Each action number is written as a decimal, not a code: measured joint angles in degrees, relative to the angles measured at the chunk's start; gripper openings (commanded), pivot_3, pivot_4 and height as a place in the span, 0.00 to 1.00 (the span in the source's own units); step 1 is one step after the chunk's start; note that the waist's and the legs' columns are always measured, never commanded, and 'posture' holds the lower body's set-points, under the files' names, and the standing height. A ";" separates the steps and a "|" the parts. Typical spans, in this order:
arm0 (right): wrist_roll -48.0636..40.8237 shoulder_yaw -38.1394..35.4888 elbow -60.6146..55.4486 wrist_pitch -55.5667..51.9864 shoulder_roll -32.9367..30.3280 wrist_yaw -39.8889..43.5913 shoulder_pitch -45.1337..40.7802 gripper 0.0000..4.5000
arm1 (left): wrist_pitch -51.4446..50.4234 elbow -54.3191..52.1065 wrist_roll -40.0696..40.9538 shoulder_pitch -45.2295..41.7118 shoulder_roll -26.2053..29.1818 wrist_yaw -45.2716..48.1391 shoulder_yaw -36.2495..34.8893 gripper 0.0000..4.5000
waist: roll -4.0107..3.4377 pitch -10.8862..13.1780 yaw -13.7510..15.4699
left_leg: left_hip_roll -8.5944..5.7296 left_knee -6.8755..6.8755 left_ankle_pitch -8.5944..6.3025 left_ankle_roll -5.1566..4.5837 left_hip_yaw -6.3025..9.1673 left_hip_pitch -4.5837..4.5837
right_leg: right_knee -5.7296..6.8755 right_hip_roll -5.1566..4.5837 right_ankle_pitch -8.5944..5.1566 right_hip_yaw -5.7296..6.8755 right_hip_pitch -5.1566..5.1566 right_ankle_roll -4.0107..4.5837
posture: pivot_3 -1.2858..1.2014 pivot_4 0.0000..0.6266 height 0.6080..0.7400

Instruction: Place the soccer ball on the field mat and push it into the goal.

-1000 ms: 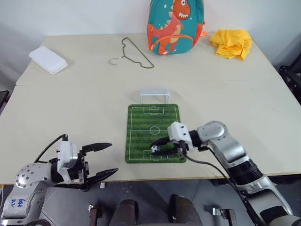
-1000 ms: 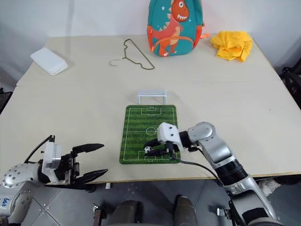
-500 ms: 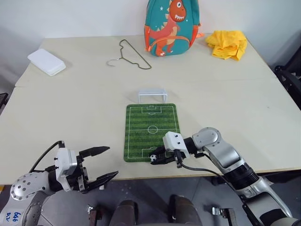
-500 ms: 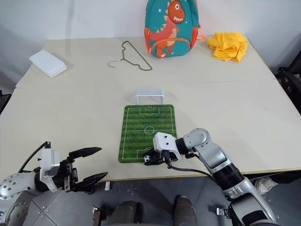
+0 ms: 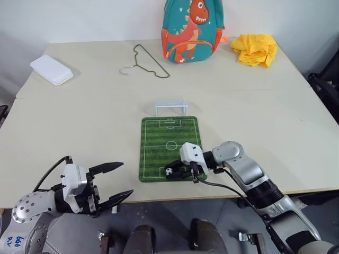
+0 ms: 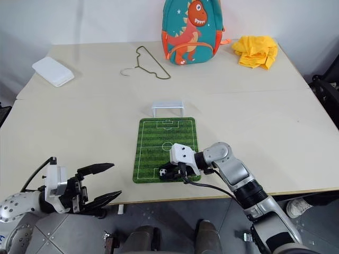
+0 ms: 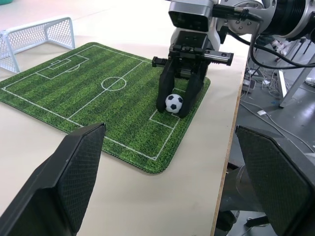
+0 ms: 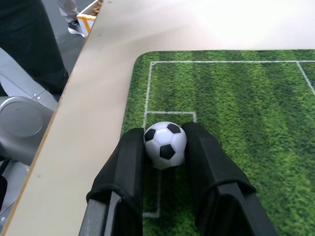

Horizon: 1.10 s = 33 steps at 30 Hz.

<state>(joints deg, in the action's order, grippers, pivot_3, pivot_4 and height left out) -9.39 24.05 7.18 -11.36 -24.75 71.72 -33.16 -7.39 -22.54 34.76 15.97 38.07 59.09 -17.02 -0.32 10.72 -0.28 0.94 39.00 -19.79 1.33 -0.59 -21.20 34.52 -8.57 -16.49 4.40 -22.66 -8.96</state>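
The green striped field mat [image 5: 170,138] lies near the table's front edge, with the small white goal [image 5: 170,107] standing at its far end. My right gripper [image 5: 173,172] reaches in from the right, low over the mat's near end. It is shut on the tiny black-and-white soccer ball [image 8: 165,145], which sits between the fingertips over the white box lines at or just above the grass. My left gripper [image 5: 126,179] hangs open and holds nothing, off the table's front edge to the left of the mat.
At the back of the table stand a dinosaur backpack [image 5: 192,29], a yellow cloth [image 5: 258,48] and a wire hanger [image 5: 145,61]. A white flat box [image 5: 51,69] lies at the far left. The table's front edge runs just below the mat.
The camera has shifted a little. My right gripper keeps its hold on the ball over the mat's near end, and my left gripper stays open in the same place.
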 measured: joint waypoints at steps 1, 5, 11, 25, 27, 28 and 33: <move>0.01 0.00 0.03 0.00 0.00 -0.02 -0.01 0.19 | 0.00 0.00 0.00 0.00 0.00 0.01 0.00 1.00 | 0.00 0.00 0.00 | 0.00 0.00 0.00 0.00 0.00 0.00 | 0.00 0.00 0.00 0.00 0.00 0.00 | 0.52 0.24 1.00; 0.01 0.00 0.04 0.01 -0.03 -0.01 -0.01 0.19 | 0.00 0.02 0.01 -0.02 0.00 0.11 -0.02 1.00 | 0.00 0.00 0.00 | 0.00 0.00 0.00 0.00 0.00 0.00 | 0.00 0.00 0.00 0.00 0.00 0.00 | 0.52 0.24 1.00; -0.13 0.00 -0.23 -0.31 -0.40 0.75 0.16 0.47 | -0.02 0.04 0.02 -0.13 0.00 0.28 -0.09 1.00 | 0.00 0.00 0.01 | 0.00 0.00 0.00 0.00 0.00 0.00 | 0.00 0.00 0.00 0.00 0.00 0.00 | 0.52 0.24 1.00; -2.92 -2.92 -0.33 3.18 0.80 0.87 0.91 0.69 | -0.72 0.03 0.83 0.27 0.00 0.31 -0.29 1.00 | 0.00 0.00 -0.03 | 0.01 0.00 0.00 0.00 -0.01 0.00 | 0.01 0.00 0.00 0.00 -0.01 0.00 | 0.52 0.24 1.00; -4.70 -4.77 -0.33 4.51 1.54 1.28 0.89 0.69 | -0.79 0.01 0.89 0.30 0.00 0.31 -0.29 1.00 | 0.00 0.00 -0.01 | 0.01 0.00 0.00 0.00 -0.01 -0.01 | 0.00 0.00 0.00 0.00 -0.01 0.00 | 0.52 0.24 1.00; -5.66 -5.58 -0.33 5.00 1.58 1.63 0.89 0.69 | -0.81 0.00 0.90 0.33 0.00 0.29 -0.30 1.00 | 0.00 0.00 0.00 | 0.01 0.00 0.00 0.00 -0.01 0.00 | 0.00 0.00 0.00 0.00 -0.01 0.00 | 0.52 0.24 1.00; -12.61 -9.83 -2.51 4.37 -0.39 6.36 1.46 0.69 | -0.83 0.01 1.01 0.43 0.00 0.31 -0.72 1.00 | -0.01 0.01 0.18 | 0.01 0.00 -0.01 -0.01 0.00 -0.02 | 0.00 0.00 0.00 0.00 -0.01 0.00 | 0.52 0.24 1.00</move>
<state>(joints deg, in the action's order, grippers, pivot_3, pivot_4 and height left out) -22.00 14.22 4.67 -6.98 -25.14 78.08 -31.70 -8.21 -22.53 35.77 16.40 38.06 59.39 -17.75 -0.32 10.73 -0.10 0.95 39.00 -19.80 1.32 -0.59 -21.22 34.51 -8.57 -16.49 4.40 -22.67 -8.96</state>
